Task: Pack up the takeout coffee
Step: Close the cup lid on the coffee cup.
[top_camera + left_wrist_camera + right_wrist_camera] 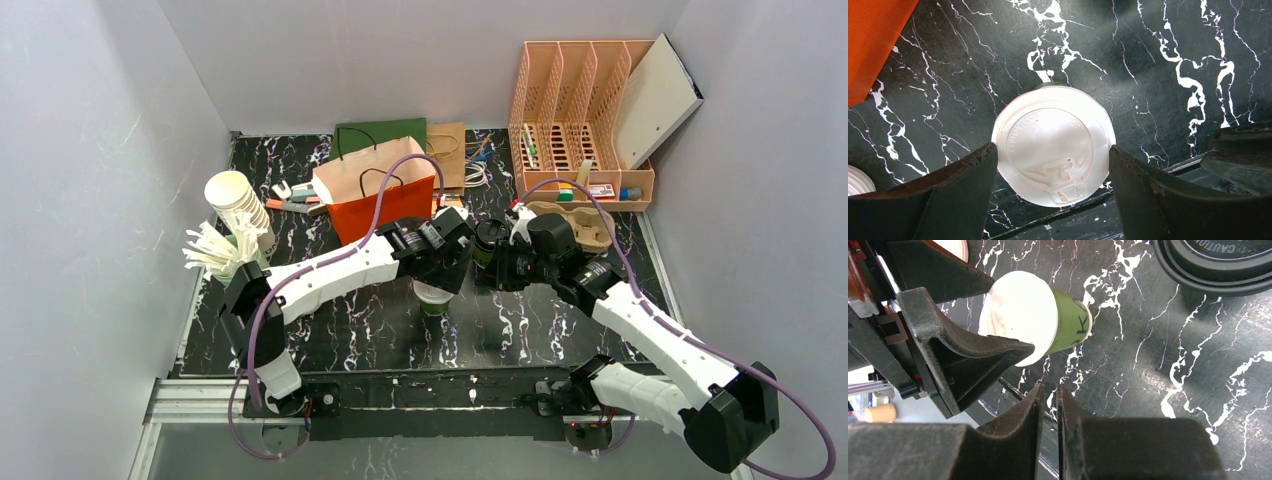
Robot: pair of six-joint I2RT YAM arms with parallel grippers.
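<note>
Straddling the white-lidded cup [1053, 145], the left gripper [1052, 148] stands wide, with its dark fingers [963, 190] set against opposite sides of the lid's rim, so it has hold of that cup at the lid. In the overhead view the left wrist hides nearly all of this cup, and only a sliver of green wall and pale top peeks out beneath it [433, 298]. The right wrist view shows more: the green side with part of some dark lettering, the rest hidden behind a left finger. The takeout coffee [487, 243] stands on the black marbled table [330, 330] near the white-lidded cup, between the two wrists. From above it is dark and hard to separate from the black housings around it. In the right wrist view only an arc of its black lid [1218, 260] shows, cut off by the top edge, its raised lettering readable only in part. The right gripper [1050, 392] has its jaws drawn almost together, leaving a thin slit with nothing visible in it; it is clear of the coffee. The orange bag [375, 200] stands open behind the arms. A round white edge [857, 181] at the left wrist view's lower left is too cropped to identify.
</note>
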